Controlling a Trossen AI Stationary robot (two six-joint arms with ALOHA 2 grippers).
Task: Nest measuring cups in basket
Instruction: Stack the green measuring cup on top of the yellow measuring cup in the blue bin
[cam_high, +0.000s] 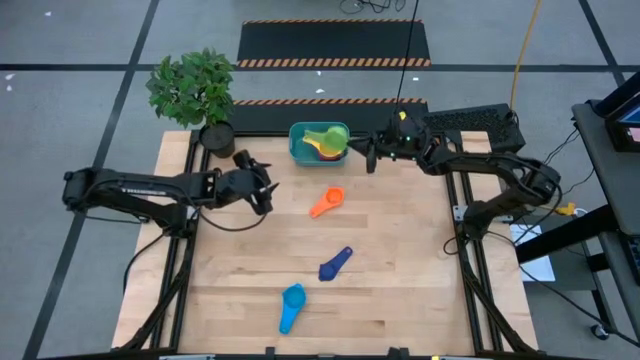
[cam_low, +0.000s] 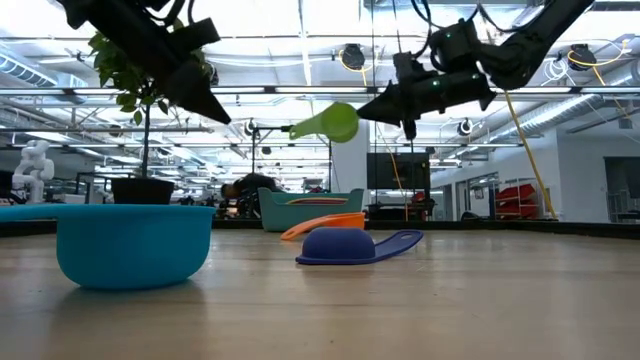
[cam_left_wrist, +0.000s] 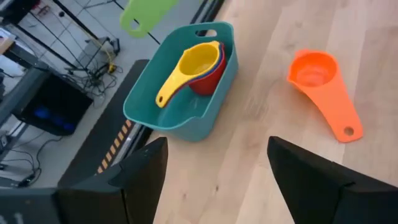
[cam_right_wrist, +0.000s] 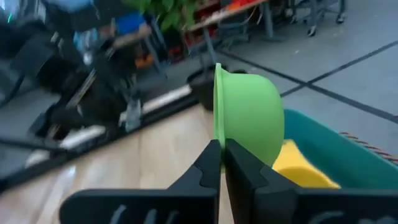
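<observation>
Green measuring cup: pinched at its rim by the closed right claw, held in the air above the teal basket at the desk's far edge. Basket contents: yellow cup nested over red cup. Left claw: spread wide, empty, left of the orange cup.

we see our right gripper closed on the rim of the green cup, one dark finger on each side of the thin edge. the cup is tipped on its side, its rounded bottom turned toward the basket. the basket's teal wall shows just beyond the cup, with a yellow cup lying inside it. the wooden table lies below, and blurred leaves show in the background.
</observation>
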